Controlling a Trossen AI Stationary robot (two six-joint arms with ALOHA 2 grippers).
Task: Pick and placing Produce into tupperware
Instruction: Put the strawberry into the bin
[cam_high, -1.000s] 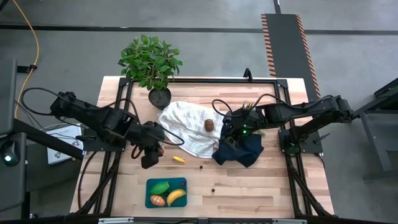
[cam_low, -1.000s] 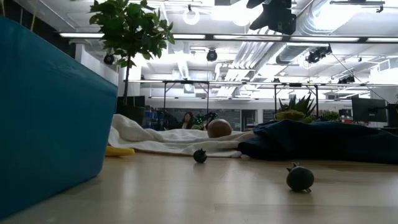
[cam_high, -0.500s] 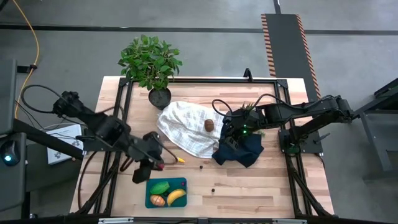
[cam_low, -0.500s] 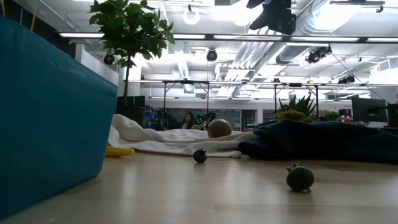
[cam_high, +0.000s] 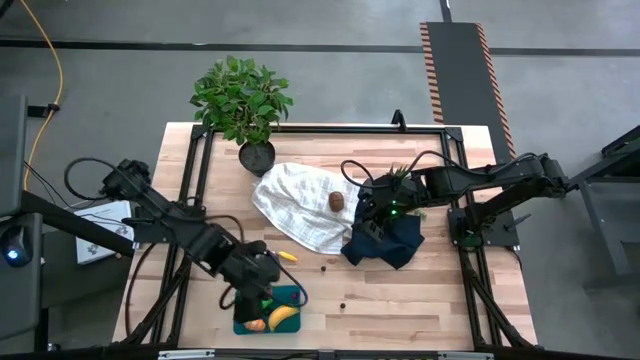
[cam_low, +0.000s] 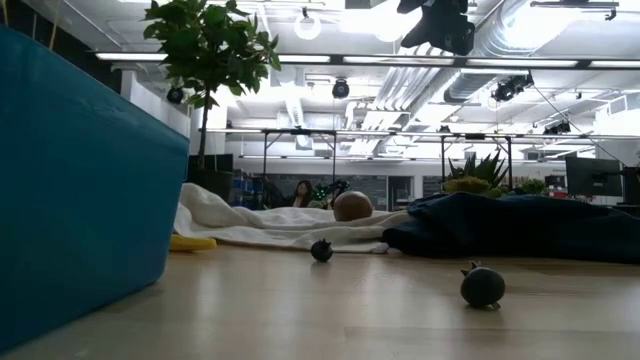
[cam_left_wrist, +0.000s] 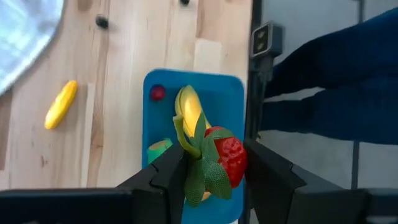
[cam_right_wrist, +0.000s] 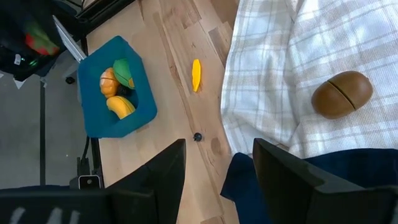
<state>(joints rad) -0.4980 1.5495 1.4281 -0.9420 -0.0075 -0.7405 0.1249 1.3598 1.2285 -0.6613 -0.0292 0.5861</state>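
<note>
My left gripper (cam_left_wrist: 217, 182) (cam_high: 262, 290) hangs over the teal tupperware (cam_high: 296, 293) (cam_left_wrist: 231, 87) near the table's front edge, shut on a red toy strawberry (cam_left_wrist: 229, 155) with green leaves. In the tupperware lie a yellow banana (cam_left_wrist: 189, 109), a green piece, an orange piece (cam_right_wrist: 108, 81) and a tiny red bit (cam_left_wrist: 157, 93). A small yellow piece (cam_high: 287, 256) and two dark bits (cam_low: 321, 250) (cam_low: 482, 286) lie on the bare wood. A brown kiwi-like ball (cam_high: 337, 201) rests on the white cloth. My right gripper (cam_right_wrist: 217, 180) (cam_high: 372, 215) stands open above the cloth edges. My left gripper pinches the strawberry between its two fingers, one on the leafy green side (cam_left_wrist: 198, 169) and one on the red body (cam_left_wrist: 239, 158). The fingers slant down from the table's left and far side. The strawberry is lifted clear, above the tupperware's contents.
A white checked cloth (cam_high: 300, 210) spreads across the table's middle, with a crumpled navy cloth (cam_high: 390, 242) to its right. A large potted plant (cam_high: 243, 100) stands at the far left. Bare wood lies to the right of the tupperware.
My left gripper has moved toward the table's near edge and somewhat to the right, sinking a little. It now hangs over the tupperware, having stood beside the small yellow piece. The strawberry has stayed in its hold.
</note>
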